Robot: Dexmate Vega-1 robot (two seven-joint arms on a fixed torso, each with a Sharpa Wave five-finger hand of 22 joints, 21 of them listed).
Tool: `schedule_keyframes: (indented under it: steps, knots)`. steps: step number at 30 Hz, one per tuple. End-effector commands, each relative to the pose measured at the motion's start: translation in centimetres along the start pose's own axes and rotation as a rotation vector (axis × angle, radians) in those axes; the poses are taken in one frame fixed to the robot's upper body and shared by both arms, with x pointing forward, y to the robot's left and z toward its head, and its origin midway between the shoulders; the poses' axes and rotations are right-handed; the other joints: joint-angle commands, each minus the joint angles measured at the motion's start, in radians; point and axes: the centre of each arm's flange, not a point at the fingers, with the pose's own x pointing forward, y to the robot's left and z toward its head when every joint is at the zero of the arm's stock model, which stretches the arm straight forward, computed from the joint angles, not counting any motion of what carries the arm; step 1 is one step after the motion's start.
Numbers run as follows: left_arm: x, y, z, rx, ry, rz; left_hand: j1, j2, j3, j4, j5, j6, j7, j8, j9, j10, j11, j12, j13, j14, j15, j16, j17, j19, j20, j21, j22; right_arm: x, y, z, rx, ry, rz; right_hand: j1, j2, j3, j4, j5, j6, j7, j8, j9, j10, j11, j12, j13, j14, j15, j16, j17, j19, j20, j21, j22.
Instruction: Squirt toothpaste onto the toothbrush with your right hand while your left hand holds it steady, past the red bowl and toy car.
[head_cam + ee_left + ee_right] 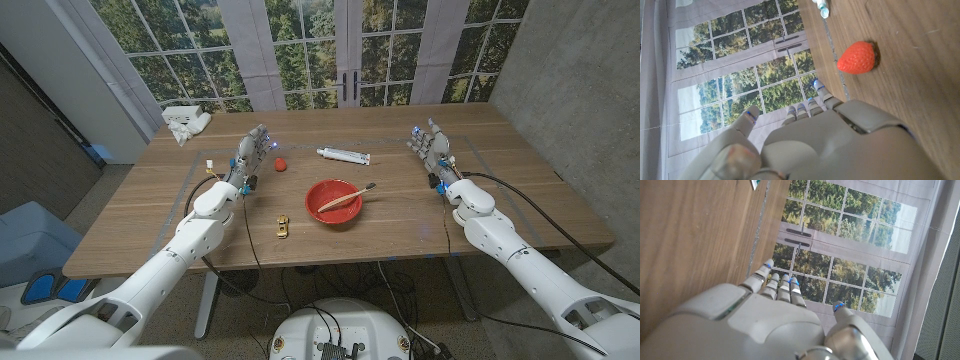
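A toothbrush [346,198] lies across the red bowl [333,214] at the table's middle, its head toward the right. The white toothpaste tube [343,155] lies beyond the bowl; its cap end [823,8] shows in the left wrist view. A small yellow toy car [283,226] sits left of the bowl. My left hand [251,153] stands at the left with fingers apart, holding nothing, next to a red strawberry [280,164] [856,57]. My right hand [431,146] stands open at the right, well clear of the tube. Both hands also show from behind [820,145] [775,325].
A crumpled white cloth [187,123] lies at the far left corner of the table [520,200]. A small white and yellow wire connector is attached to my left wrist. Windows stand behind the far edge.
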Motion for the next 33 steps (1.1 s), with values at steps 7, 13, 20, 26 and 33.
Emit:
schedule_keyframes:
  steps: [7,13,20,26,33]
  knots:
    - [0.0,0.3,1.0,0.074,-0.025,0.014,-0.001,0.099,0.009,-0.002,0.007,0.003,-0.009,0.009,0.005,0.005,-0.008,0.009,0.004,-0.002,-0.019,0.008,0.004,0.006,-0.035,-0.002,0.002,0.2,0.3,-0.1,-0.001,0.003,0.000,0.008,0.070,0.005,-0.002,0.007,0.008,0.002,0.005,0.003,0.006,0.003,0.005,0.004,-0.002,-0.004,0.006,-0.001,0.006,0.000,0.005,0.001]
    - [0.1,0.2,1.5,0.116,-0.049,0.023,0.012,0.056,0.005,-0.043,-0.004,0.067,-0.049,0.021,0.006,0.054,-0.023,0.019,0.003,0.045,-0.017,0.010,-0.005,0.049,0.003,-0.012,0.002,0.1,0.5,-0.2,0.001,0.003,0.001,0.010,0.062,0.003,-0.007,0.007,0.008,0.006,0.005,0.003,0.007,0.007,0.006,0.004,-0.002,0.007,0.006,-0.005,0.006,0.011,0.004,0.001]
    - [-0.1,0.1,2.0,0.161,-0.071,0.045,0.017,0.027,-0.001,-0.093,-0.032,0.123,-0.075,0.020,0.007,0.109,-0.022,0.023,0.005,0.148,0.058,0.021,-0.002,0.127,0.088,-0.020,0.006,0.0,0.6,-0.3,0.008,0.008,-0.002,0.013,0.052,0.001,-0.012,0.006,0.008,0.009,0.005,0.003,0.010,0.014,0.007,0.004,0.008,0.020,0.008,-0.009,0.014,0.024,0.006,0.001]
    - [-0.3,-0.1,2.7,0.227,-0.101,0.062,0.029,0.025,0.015,-0.148,-0.061,0.257,-0.063,0.037,0.010,0.247,0.009,0.048,0.009,0.340,0.039,0.046,0.000,0.205,0.133,-0.028,0.011,-0.1,0.7,-0.2,-0.003,0.007,0.002,0.015,0.047,0.000,-0.015,0.005,0.010,0.011,0.006,0.003,0.011,0.015,0.007,0.004,0.010,0.023,0.008,-0.012,0.017,0.030,0.007,0.001]
    - [-0.5,-0.4,3.6,0.329,-0.092,0.055,0.066,0.027,0.044,-0.218,-0.076,0.342,-0.040,0.044,0.013,0.342,0.016,0.060,0.012,0.428,0.013,0.045,0.000,0.248,0.136,-0.032,0.015,-0.2,0.9,-0.2,0.001,0.006,-0.001,0.018,0.044,0.001,-0.019,0.004,0.011,0.012,0.007,0.003,0.014,0.015,0.008,0.004,0.010,0.023,0.008,-0.015,0.018,0.031,0.006,0.001]
